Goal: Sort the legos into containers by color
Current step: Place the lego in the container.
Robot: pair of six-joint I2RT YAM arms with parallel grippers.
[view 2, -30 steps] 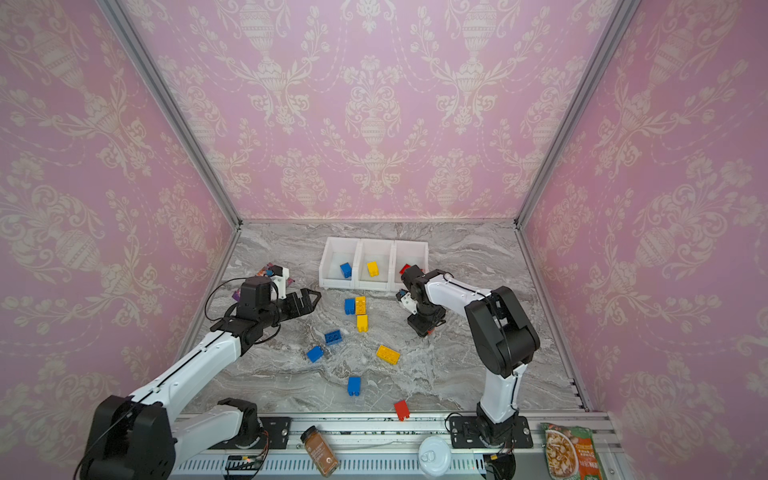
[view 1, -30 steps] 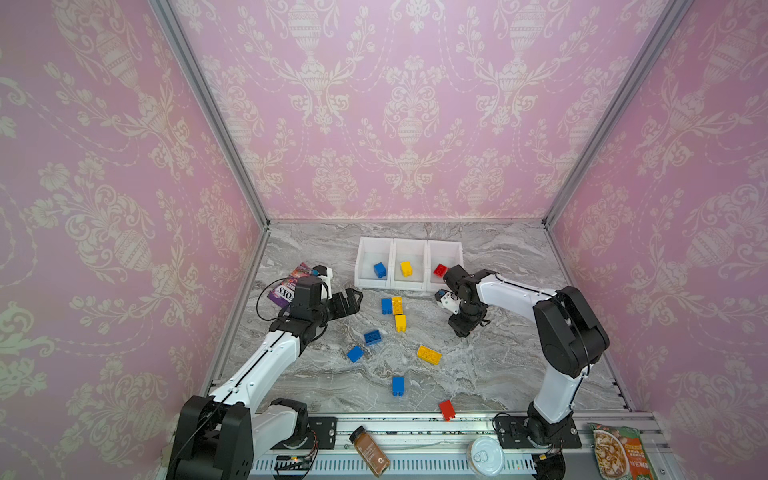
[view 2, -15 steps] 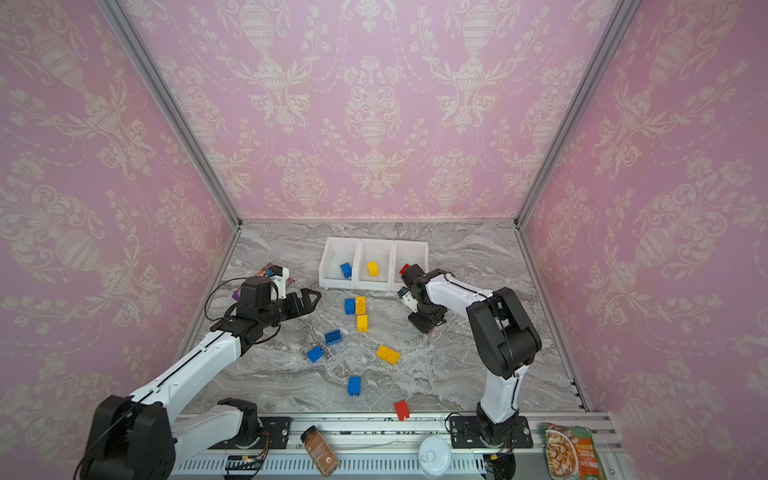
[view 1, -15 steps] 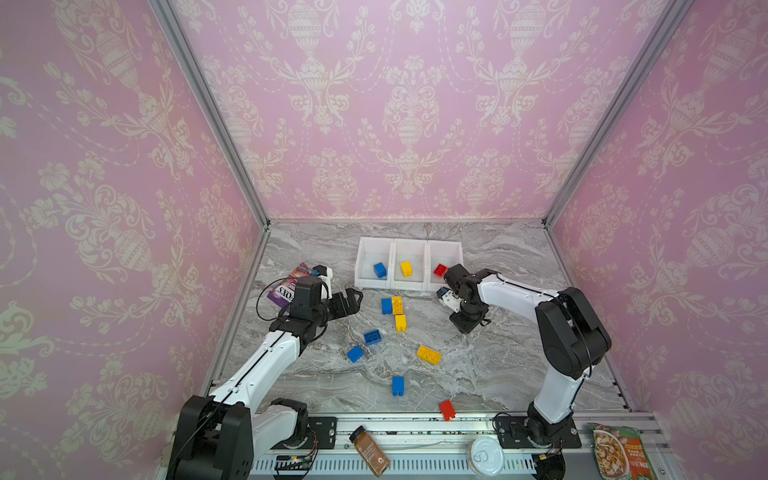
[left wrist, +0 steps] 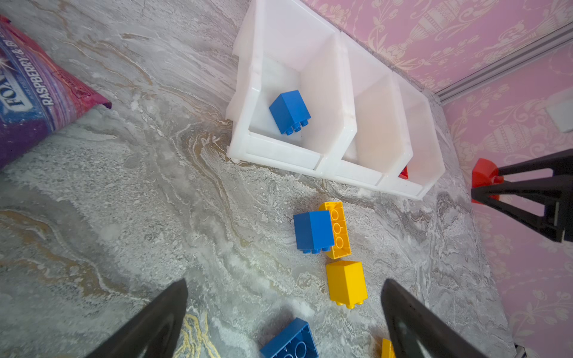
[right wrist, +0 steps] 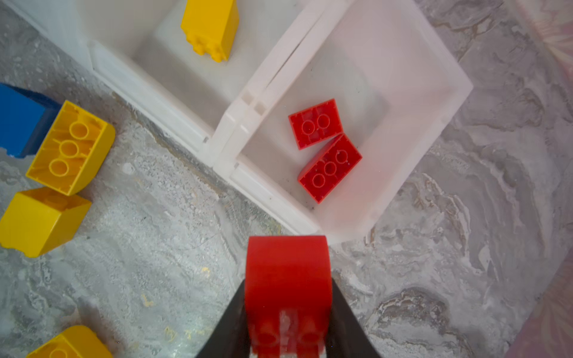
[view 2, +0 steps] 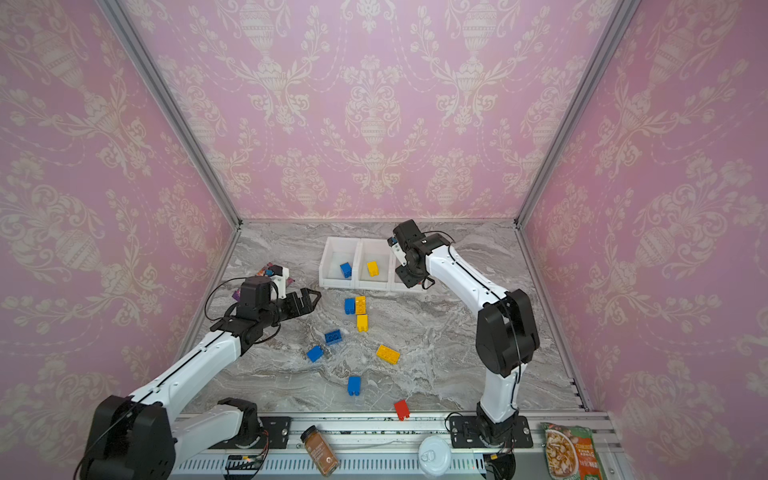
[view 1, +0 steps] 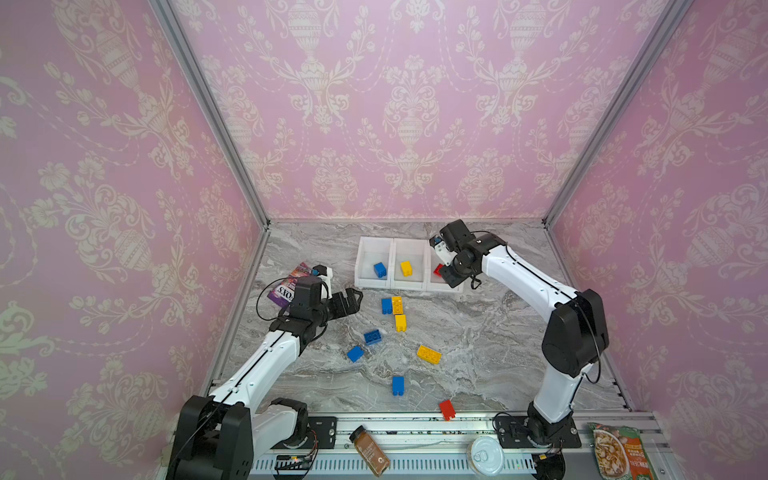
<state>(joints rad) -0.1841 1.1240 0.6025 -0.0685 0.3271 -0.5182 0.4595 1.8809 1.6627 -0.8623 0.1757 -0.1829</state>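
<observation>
Legos: rounded red brick (right wrist: 286, 263), lower centre of the right wrist frame, just below the corner of the containers (right wrist: 231, 136); end bin (right wrist: 403, 192) holds two red bricks (right wrist: 314, 124).
Right gripper (right wrist: 288, 291): clenched on rounded red brick.
Left gripper (left wrist: 283, 283): spread wide, empty.

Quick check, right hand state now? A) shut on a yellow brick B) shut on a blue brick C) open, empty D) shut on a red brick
D: in the right wrist view the right hand pinches a rounded red brick from both sides, near the bin that holds two red bricks.
</observation>
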